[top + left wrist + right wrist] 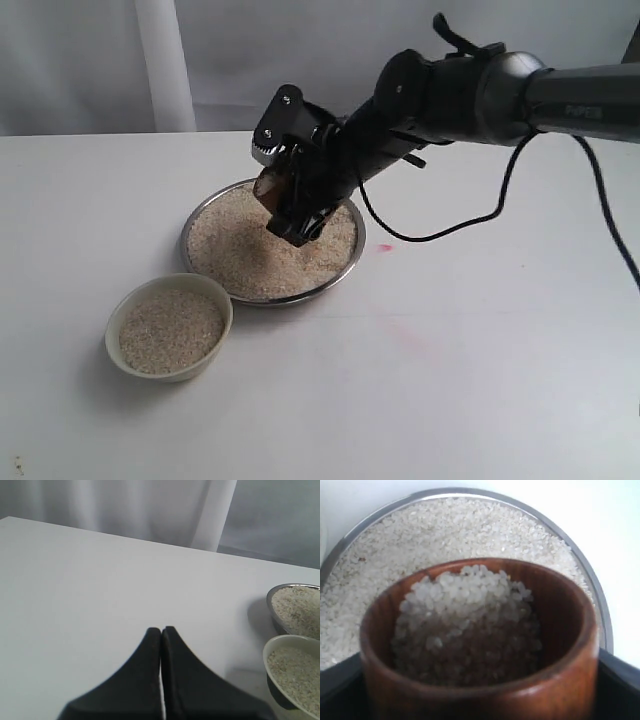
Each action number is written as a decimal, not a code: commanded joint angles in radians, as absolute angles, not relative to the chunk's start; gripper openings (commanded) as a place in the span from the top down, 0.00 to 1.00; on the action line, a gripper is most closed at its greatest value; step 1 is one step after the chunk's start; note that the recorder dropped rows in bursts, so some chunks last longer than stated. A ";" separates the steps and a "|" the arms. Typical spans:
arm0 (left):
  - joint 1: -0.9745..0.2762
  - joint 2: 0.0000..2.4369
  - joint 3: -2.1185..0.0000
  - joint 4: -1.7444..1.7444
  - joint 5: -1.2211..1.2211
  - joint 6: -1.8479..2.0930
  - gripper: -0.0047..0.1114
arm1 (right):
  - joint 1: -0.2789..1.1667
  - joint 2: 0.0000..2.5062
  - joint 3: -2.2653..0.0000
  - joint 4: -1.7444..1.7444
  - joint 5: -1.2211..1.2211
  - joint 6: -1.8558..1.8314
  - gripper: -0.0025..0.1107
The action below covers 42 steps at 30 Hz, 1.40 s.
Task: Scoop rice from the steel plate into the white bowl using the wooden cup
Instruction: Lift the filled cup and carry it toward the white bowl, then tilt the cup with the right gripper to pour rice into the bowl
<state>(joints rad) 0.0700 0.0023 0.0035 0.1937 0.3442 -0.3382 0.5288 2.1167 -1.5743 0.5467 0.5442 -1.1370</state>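
While your right pincer (288, 208) hangs over the steel plate (300, 298), it grips the wooden cup (270, 188) between its jaws, tilted and low above the rice (245, 250) that covers the plate. Whether the cup touches that heap you cannot tell from the exterior view. Your right wrist view looks straight into the cup: grains fill it partway, banked up against one wall (the reddish rim stands bare all round), and the dark fingers (620, 677) show at either side of the wood. Beneath the cup the plate's rice spreads out to its shiny rim.

You will find the white bowl (150, 372) on the desk (480, 380) just beside the plate, on its near left side in the exterior view, with a level bed of rice inside. Your left pincer (161, 630) is closed, tips pressed together on nothing, over bare desk; plate and bowl sit at the edge of its view.
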 commanded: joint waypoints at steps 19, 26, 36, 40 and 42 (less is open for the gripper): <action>0.070 0.000 0.000 0.196 0.337 -0.340 0.96 | 0.732 2.009 -1.446 0.349 0.461 -1.233 0.98; 0.070 0.000 0.000 0.196 0.337 -0.340 0.96 | 0.817 2.067 -1.653 -0.050 0.639 -0.984 0.98; 0.070 0.000 0.000 0.196 0.337 -0.340 0.96 | 0.911 2.132 -1.725 -0.333 0.682 -0.958 0.98; 0.070 0.000 0.000 0.196 0.337 -0.340 0.96 | 0.945 2.151 -1.725 -0.419 0.678 -0.958 0.98; 0.070 0.000 0.000 0.196 0.337 -0.340 0.96 | 0.958 2.158 -1.725 -0.464 0.678 -0.954 0.98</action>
<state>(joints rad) 0.0700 0.0023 0.0035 0.1937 0.3442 -0.3382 0.9401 2.1553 -1.7166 -0.3900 0.6819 -0.9642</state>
